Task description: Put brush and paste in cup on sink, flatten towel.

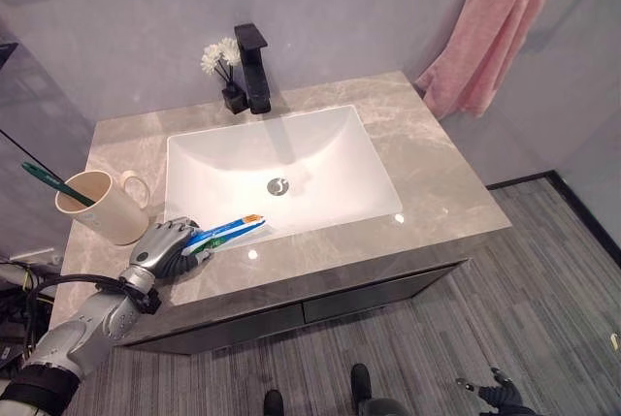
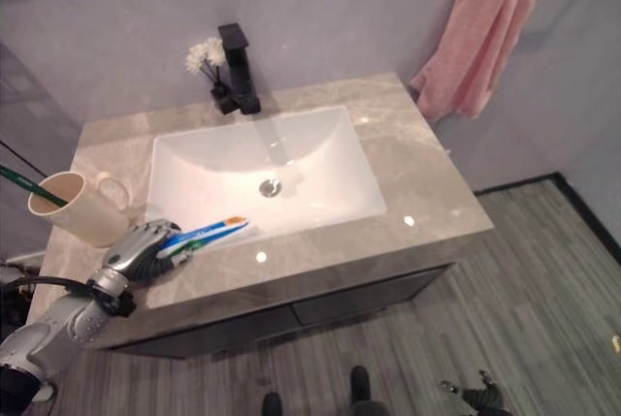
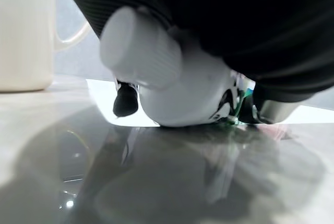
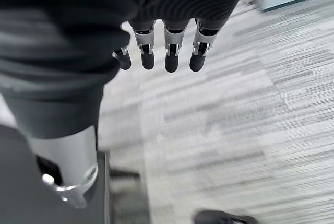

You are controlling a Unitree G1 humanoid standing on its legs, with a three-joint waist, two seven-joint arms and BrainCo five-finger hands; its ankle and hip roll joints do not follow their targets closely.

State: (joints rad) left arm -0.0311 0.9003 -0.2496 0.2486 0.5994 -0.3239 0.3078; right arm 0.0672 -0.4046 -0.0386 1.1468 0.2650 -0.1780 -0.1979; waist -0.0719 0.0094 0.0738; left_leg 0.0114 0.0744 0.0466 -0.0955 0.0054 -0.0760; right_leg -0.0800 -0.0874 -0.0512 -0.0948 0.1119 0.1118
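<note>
Here, left hand [image 1: 167, 247] curled round glossy toothpaste tube [image 1: 229, 232] on polished marble counter [image 1: 427, 178].

The bench [image 1: 427, 159] looks like polished marble, super glossy with lights bouncing off it. White basin [image 1: 320, 159] is smooth glazed ceramic, faucet [image 1: 254, 67] matt black metal. Pink towel [image 1: 490, 33] is fluffy terry cloth, cup [image 1: 102, 210] matt cream, toothpaste tube [image 1: 225, 232] shiny plastic.

Bathroom: sink [image 1: 204, 159], faucet [image 1: 254, 67], towel [image 1: 490, 33] on rail
</note>
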